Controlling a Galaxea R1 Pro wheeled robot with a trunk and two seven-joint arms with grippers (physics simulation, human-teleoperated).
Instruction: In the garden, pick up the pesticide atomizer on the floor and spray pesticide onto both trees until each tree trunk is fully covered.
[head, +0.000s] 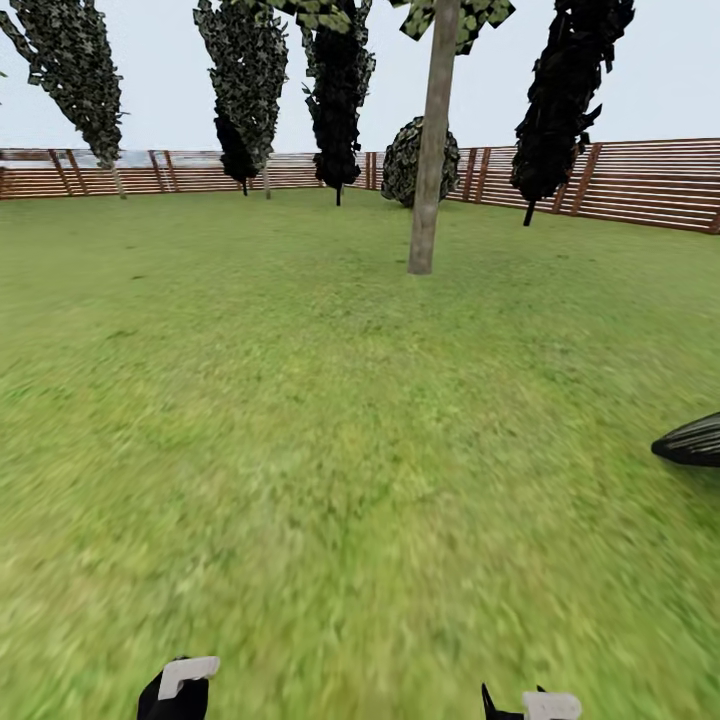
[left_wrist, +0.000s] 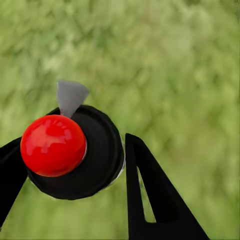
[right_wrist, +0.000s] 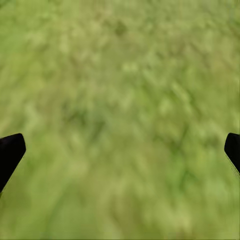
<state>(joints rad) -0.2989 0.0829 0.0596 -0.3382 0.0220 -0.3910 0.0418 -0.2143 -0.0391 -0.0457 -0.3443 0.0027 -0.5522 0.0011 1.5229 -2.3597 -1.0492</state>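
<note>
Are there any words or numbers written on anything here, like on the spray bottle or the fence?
None: no words, numbers or labels can be read.
The atomizer held between the left gripper's fingers shows a plain red ball and black cap.
The wooden fence and tree trunk are bare.

The left gripper (left_wrist: 70, 185) has flat black wedge-shaped fingers (left_wrist: 150, 200) with a triangular cut-out. The arms (head: 175, 690) are black, each with a white block.

Right gripper over the lawn

Two black fingertips (right_wrist: 10, 155) spread wide apart, blurred green lawn (right_wrist: 120, 100) between them.
</note>
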